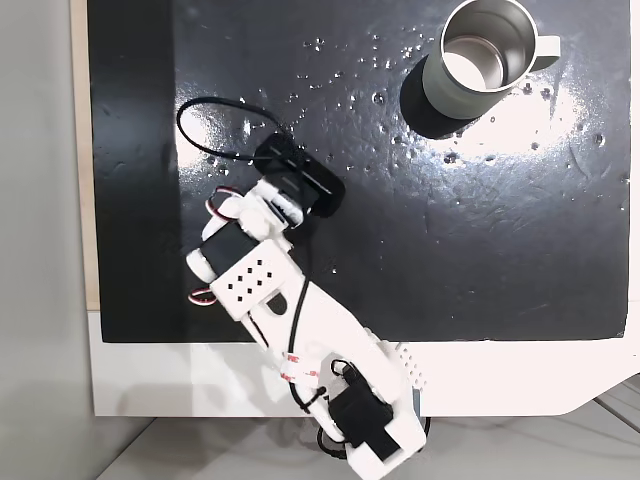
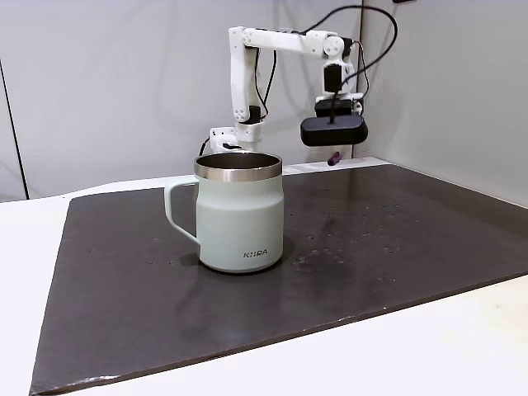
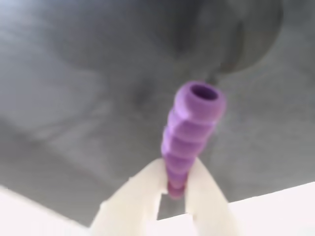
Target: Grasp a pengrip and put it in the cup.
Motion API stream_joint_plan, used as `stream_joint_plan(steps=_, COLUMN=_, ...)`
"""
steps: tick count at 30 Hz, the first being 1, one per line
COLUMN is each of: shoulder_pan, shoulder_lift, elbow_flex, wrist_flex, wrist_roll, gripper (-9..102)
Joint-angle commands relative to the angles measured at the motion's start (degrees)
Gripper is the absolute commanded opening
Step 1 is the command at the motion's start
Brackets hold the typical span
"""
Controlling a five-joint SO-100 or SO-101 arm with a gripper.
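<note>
In the wrist view my gripper [image 3: 174, 172] is shut on the lower end of the pengrip [image 3: 189, 125], a purple ribbed cylinder that sticks out past the white fingertips [image 3: 142, 194]. From the side, the pengrip [image 2: 332, 158] hangs as a small purple tip under the black wrist module [image 2: 332, 129], held above the mat near its back edge. The cup [image 1: 488, 55] [image 2: 239, 212], a grey-green mug with a steel interior, stands upright at the mat's far right corner in the top-down fixed view. It is well apart from the arm [image 1: 270, 270].
A black mat [image 1: 480, 230] covers most of the white table [image 1: 180, 380]. A black cable [image 1: 215, 140] loops above the mat beside the wrist. The arm's base [image 1: 370, 430] sits at the table's near edge. Bare mat lies between the arm and the cup.
</note>
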Motion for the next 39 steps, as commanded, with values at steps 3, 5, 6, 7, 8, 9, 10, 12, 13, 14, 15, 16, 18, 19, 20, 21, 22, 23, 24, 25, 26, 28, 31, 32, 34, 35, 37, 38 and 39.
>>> stream_joint_plan(steps=3, shoulder_pan=6.06, shoulder_lift=7.38, elbow_flex=-11.69, wrist_flex=8.79, wrist_roll=-2.29, gripper=0)
stream_joint_plan(steps=5, shoulder_pan=7.82, shoulder_lift=7.38, elbow_flex=-17.31, wrist_flex=13.45, wrist_roll=-1.67, gripper=0)
stream_joint_plan(steps=6, shoulder_pan=8.70, shoulder_lift=7.38, elbow_flex=-19.95, wrist_flex=15.38, wrist_roll=-1.23, gripper=0)
stream_joint_plan(steps=7, shoulder_pan=9.67, shoulder_lift=7.29, elbow_flex=-22.41, wrist_flex=17.05, wrist_roll=-1.05, gripper=0)
stream_joint_plan(steps=8, shoulder_pan=10.72, shoulder_lift=7.21, elbow_flex=-24.52, wrist_flex=18.19, wrist_roll=-1.14, gripper=0)
stream_joint_plan(steps=9, shoulder_pan=12.13, shoulder_lift=7.03, elbow_flex=-26.46, wrist_flex=19.07, wrist_roll=-1.32, gripper=0)
stream_joint_plan(steps=10, shoulder_pan=13.80, shoulder_lift=6.68, elbow_flex=-27.95, wrist_flex=19.78, wrist_roll=-1.32, gripper=0)
stream_joint_plan(steps=12, shoulder_pan=17.31, shoulder_lift=6.15, elbow_flex=-29.88, wrist_flex=21.27, wrist_roll=-0.88, gripper=0)
stream_joint_plan(steps=13, shoulder_pan=18.72, shoulder_lift=6.06, elbow_flex=-30.50, wrist_flex=21.62, wrist_roll=-0.88, gripper=0)
stream_joint_plan(steps=14, shoulder_pan=20.04, shoulder_lift=5.89, elbow_flex=-31.29, wrist_flex=21.62, wrist_roll=-0.88, gripper=0)
stream_joint_plan(steps=15, shoulder_pan=21.27, shoulder_lift=5.27, elbow_flex=-32.78, wrist_flex=21.62, wrist_roll=-1.23, gripper=0)
stream_joint_plan(steps=16, shoulder_pan=22.68, shoulder_lift=4.31, elbow_flex=-35.07, wrist_flex=21.80, wrist_roll=-1.58, gripper=0)
stream_joint_plan(steps=18, shoulder_pan=25.66, shoulder_lift=1.23, elbow_flex=-40.78, wrist_flex=22.68, wrist_roll=-1.67, gripper=0)
stream_joint_plan(steps=19, shoulder_pan=27.16, shoulder_lift=-0.35, elbow_flex=-43.59, wrist_flex=23.12, wrist_roll=-1.67, gripper=0)
stream_joint_plan(steps=20, shoulder_pan=28.48, shoulder_lift=-1.58, elbow_flex=-45.53, wrist_flex=23.12, wrist_roll=-1.49, gripper=0)
stream_joint_plan(steps=21, shoulder_pan=29.53, shoulder_lift=-2.81, elbow_flex=-47.02, wrist_flex=23.12, wrist_roll=-1.23, gripper=0)
stream_joint_plan(steps=22, shoulder_pan=30.50, shoulder_lift=-4.04, elbow_flex=-48.60, wrist_flex=23.12, wrist_roll=-0.97, gripper=0)
stream_joint_plan(steps=23, shoulder_pan=31.11, shoulder_lift=-5.27, elbow_flex=-49.83, wrist_flex=23.12, wrist_roll=-0.79, gripper=0)
stream_joint_plan(steps=24, shoulder_pan=31.64, shoulder_lift=-6.42, elbow_flex=-51.24, wrist_flex=22.94, wrist_roll=-0.53, gripper=0)
stream_joint_plan(steps=25, shoulder_pan=32.08, shoulder_lift=-7.56, elbow_flex=-52.47, wrist_flex=22.76, wrist_roll=-0.44, gripper=0)
stream_joint_plan(steps=26, shoulder_pan=32.61, shoulder_lift=-8.53, elbow_flex=-53.96, wrist_flex=22.50, wrist_roll=0.00, gripper=0)
stream_joint_plan(steps=28, shoulder_pan=33.84, shoulder_lift=-10.28, elbow_flex=-56.60, wrist_flex=22.15, wrist_roll=0.97, gripper=0)
stream_joint_plan(steps=31, shoulder_pan=37.27, shoulder_lift=-11.51, elbow_flex=-59.85, wrist_flex=20.74, wrist_roll=3.25, gripper=0)
stream_joint_plan(steps=32, shoulder_pan=38.50, shoulder_lift=-11.95, elbow_flex=-60.56, wrist_flex=19.78, wrist_roll=3.78, gripper=0)
stream_joint_plan(steps=34, shoulder_pan=40.52, shoulder_lift=-14.77, elbow_flex=-64.16, wrist_flex=19.34, wrist_roll=3.96, gripper=0)
stream_joint_plan(steps=35, shoulder_pan=41.40, shoulder_lift=-16.44, elbow_flex=-66.01, wrist_flex=19.34, wrist_roll=3.87, gripper=0)
stream_joint_plan(steps=37, shoulder_pan=43.68, shoulder_lift=-19.69, elbow_flex=-69.26, wrist_flex=19.34, wrist_roll=4.66, gripper=0)
stream_joint_plan(steps=38, shoulder_pan=45.18, shoulder_lift=-21.18, elbow_flex=-70.58, wrist_flex=19.34, wrist_roll=5.63, gripper=0)
stream_joint_plan(steps=39, shoulder_pan=46.49, shoulder_lift=-22.85, elbow_flex=-71.98, wrist_flex=19.16, wrist_roll=6.06, gripper=0)
